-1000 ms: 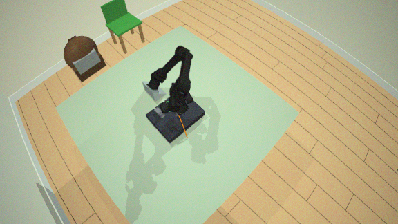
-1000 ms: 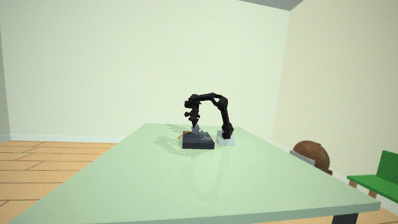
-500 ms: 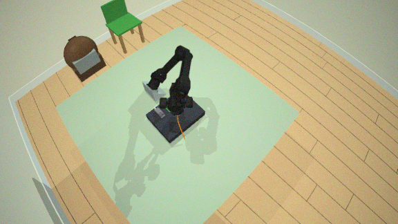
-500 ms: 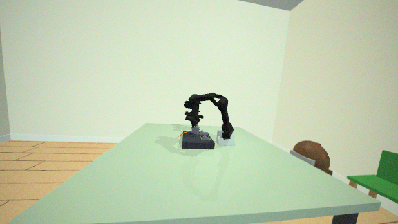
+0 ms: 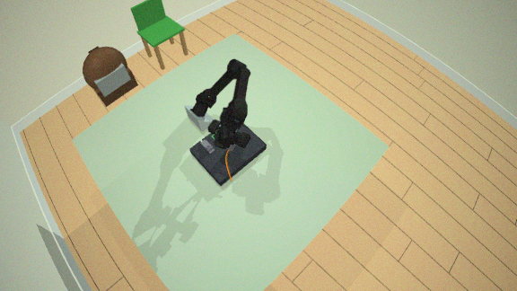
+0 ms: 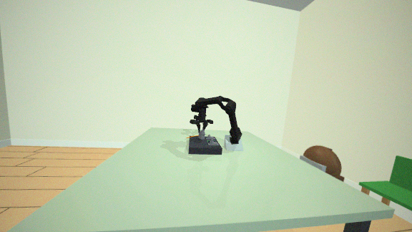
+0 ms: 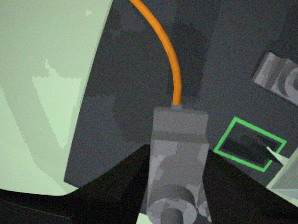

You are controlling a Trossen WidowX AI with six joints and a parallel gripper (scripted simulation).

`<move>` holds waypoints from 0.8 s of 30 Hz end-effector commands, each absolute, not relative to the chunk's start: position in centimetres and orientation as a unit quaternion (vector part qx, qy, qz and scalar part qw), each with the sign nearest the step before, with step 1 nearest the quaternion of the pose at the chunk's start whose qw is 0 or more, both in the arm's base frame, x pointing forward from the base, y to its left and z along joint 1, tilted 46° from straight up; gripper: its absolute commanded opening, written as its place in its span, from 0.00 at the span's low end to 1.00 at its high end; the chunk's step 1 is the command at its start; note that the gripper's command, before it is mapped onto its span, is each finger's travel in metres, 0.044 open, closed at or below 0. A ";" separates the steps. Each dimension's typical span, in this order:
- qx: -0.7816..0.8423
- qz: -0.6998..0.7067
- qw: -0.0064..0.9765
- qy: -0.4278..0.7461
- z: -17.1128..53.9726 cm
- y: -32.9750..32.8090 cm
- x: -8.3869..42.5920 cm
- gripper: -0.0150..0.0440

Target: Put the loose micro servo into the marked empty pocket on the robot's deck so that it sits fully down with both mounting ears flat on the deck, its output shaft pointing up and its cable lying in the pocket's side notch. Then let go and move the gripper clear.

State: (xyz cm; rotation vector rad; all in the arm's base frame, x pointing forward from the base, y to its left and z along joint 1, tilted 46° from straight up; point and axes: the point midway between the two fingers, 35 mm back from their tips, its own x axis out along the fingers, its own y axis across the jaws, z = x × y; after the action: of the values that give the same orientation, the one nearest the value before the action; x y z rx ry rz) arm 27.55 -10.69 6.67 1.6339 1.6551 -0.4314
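Fingers of the gripper [image 7: 174, 183] are closed partway on the grey servo [image 7: 178, 145], one dark finger on each side of its body. Its shaft [image 7: 173, 219] faces the wrist camera. The servo hangs above the dark deck [image 7: 213, 43], beside the green-outlined pocket [image 7: 248, 144]. Its orange cable [image 7: 156, 36] curves away across the deck toward the green table [image 7: 47, 76].

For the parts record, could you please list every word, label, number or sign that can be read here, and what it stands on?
No readable text in any view.
Dark deck: a green outline marks the empty pocket, a sign without letters.
Micro servo, held in the tool: no label visible.
Orange cable: plain.
Green chair and brown seat: no markings.
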 end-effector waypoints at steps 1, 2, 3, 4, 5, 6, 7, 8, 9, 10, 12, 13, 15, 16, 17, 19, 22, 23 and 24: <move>0.663 -0.209 0.335 0.636 6.7 -10.6 27.5 0.25; 0.669 -0.220 0.324 0.632 6.7 -10.6 27.5 0.25; 0.674 -0.231 0.312 0.628 6.7 -10.6 27.5 0.25; 0.679 -0.242 0.300 0.624 6.7 -10.6 27.5 0.25; 0.684 -0.253 0.289 0.620 6.7 -10.6 27.5 0.25; 0.689 -0.263 0.277 0.615 6.7 -10.6 27.5 0.25; 0.694 -0.274 0.265 0.611 6.7 -10.6 27.5 0.25; 0.699 -0.285 0.253 0.606 6.7 -10.6 27.5 0.25; 0.703 -0.295 0.240 0.601 6.7 -10.6 27.5 0.25; 0.707 -0.306 0.228 0.596 6.7 -10.6 27.5 0.25; 0.714 -0.326 0.204 0.585 6.7 -10.6 27.5 0.25; 0.718 -0.336 0.191 0.579 6.7 -10.6 27.5 0.25; 0.724 -0.356 0.166 0.567 6.7 -10.6 27.5 0.25; 0.727 -0.366 0.154 0.561 6.7 -10.6 27.5 0.25; 0.729 -0.375 0.141 0.554 6.7 -10.6 27.5 0.25; 0.734 -0.394 0.115 0.541 6.7 -10.6 27.5 0.25; 0.739 -0.422 0.077 0.520 6.7 -10.6 27.5 0.25; 0.740 -0.431 0.064 0.512 6.7 -10.6 27.5 0.25; 0.741 -0.440 0.051 0.505 6.7 -10.6 27.5 0.25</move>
State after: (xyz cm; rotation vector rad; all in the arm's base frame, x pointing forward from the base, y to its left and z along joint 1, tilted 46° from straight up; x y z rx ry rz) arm 27.55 -10.69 6.67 2.1964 1.5609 -1.2389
